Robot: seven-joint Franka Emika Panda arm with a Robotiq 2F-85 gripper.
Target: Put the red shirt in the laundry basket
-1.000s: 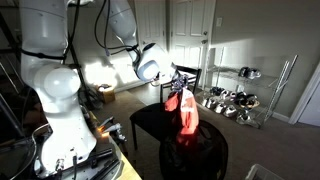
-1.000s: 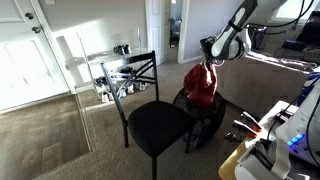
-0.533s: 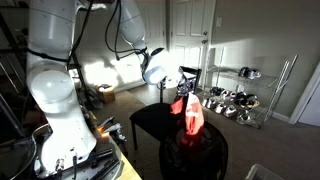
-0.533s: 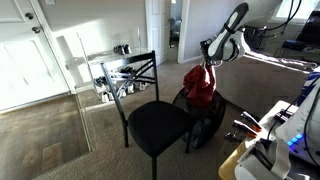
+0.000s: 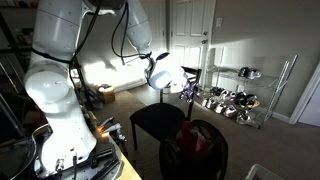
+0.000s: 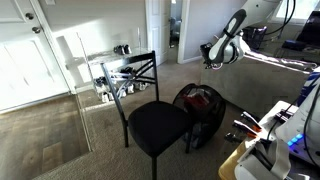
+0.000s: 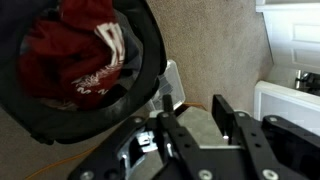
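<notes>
Red shirt (image 7: 75,50) lies bunched inside the round dark laundry basket (image 7: 148,70), directly below my tool (image 7: 195,115). In the wrist view the heap sits up and to the left of the fingers, crumpled, with no clear long axis. The tool's fingers are spread apart with nothing between them. In both exterior views the tool (image 5: 187,91) hangs above the basket (image 5: 200,163), apart from the shirt (image 5: 197,140), and a black chair (image 6: 160,122) stands just beside the basket on the carpet. Half a second ago the shirt dangled from the tool over the basket's mouth; now it has dropped in. I judge the task essentially done, with only a retreat upward left.
</notes>
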